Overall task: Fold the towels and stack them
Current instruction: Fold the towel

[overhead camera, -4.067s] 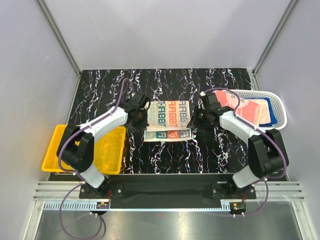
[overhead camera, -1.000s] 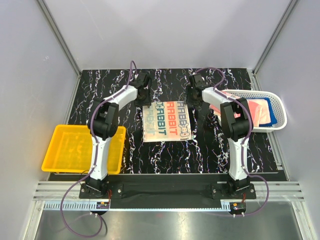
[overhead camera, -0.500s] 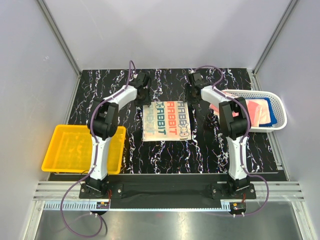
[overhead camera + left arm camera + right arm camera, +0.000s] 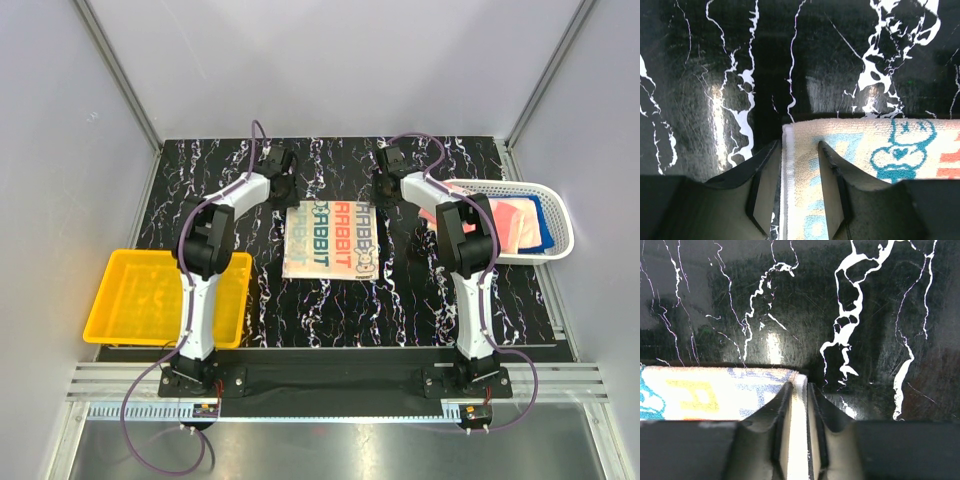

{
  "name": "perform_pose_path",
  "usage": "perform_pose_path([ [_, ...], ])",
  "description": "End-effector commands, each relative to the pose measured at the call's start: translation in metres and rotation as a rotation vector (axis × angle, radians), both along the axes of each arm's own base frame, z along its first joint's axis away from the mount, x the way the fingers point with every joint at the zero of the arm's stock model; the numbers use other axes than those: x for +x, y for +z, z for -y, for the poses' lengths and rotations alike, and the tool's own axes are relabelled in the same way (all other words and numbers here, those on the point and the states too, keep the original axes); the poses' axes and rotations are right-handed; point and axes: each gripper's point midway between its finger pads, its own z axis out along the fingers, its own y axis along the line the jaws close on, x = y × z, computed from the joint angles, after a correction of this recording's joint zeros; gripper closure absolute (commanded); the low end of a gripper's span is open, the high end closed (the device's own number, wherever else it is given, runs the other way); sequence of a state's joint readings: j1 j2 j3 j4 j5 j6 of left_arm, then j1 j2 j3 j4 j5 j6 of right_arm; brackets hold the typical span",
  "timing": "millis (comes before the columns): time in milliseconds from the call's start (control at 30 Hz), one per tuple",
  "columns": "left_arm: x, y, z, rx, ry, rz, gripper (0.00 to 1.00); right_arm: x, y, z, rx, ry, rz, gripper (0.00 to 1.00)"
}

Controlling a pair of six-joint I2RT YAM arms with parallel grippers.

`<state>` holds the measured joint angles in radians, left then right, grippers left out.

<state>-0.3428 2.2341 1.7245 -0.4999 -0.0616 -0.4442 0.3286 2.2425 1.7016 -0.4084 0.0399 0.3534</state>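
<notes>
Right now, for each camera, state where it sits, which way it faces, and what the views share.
Top: fixed above and behind the bases, looking down on the table; both arms, left gripper and right gripper show.
Left wrist: on the left arm, looking down past its fingers at the towel's far left corner.
Right wrist: on the right arm, looking down past its fingers at the far right corner.
Shared: every view shows towel and table.

Top cam bright, even; wrist cams dim w/ glare spots on table [image 4: 717,100]
</notes>
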Motion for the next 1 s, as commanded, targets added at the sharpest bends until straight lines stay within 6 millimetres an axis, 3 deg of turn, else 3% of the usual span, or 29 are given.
perform_pose_path([
  [0,0.004,-0.001,-0.007,-0.049,0.012,0.013,0.58,0.004,-0.003,-0.006,0.004,0.02,0.008,0.78],
  [67,0.003,-0.002,-0.006,-0.059,0.009,0.018,0.58,0.002,-0.007,-0.005,0.002,0.021,-0.001,0.82],
  [200,0.008,0.014,-0.007,-0.118,0.014,0.071,0.56,0.002,-0.008,-0.002,-0.005,0.021,-0.001,0.89],
  [400,0.019,0.021,-0.005,-0.14,0.011,0.084,0.56,0.004,-0.006,-0.002,-0.001,0.032,0.001,0.9],
  [567,0.016,0.006,-0.005,-0.135,0.016,0.045,0.66,0.004,-0.004,-0.003,0.003,0.043,0.001,0.91],
  [767,0.015,-0.003,-0.003,-0.144,0.013,0.029,0.7,0.004,-0.002,-0.005,0.007,0.056,0.006,0.93],
  [967,0.016,-0.001,0.003,-0.19,0.007,0.057,0.91,0.003,0.011,-0.013,0.052,0.081,0.027,0.95],
])
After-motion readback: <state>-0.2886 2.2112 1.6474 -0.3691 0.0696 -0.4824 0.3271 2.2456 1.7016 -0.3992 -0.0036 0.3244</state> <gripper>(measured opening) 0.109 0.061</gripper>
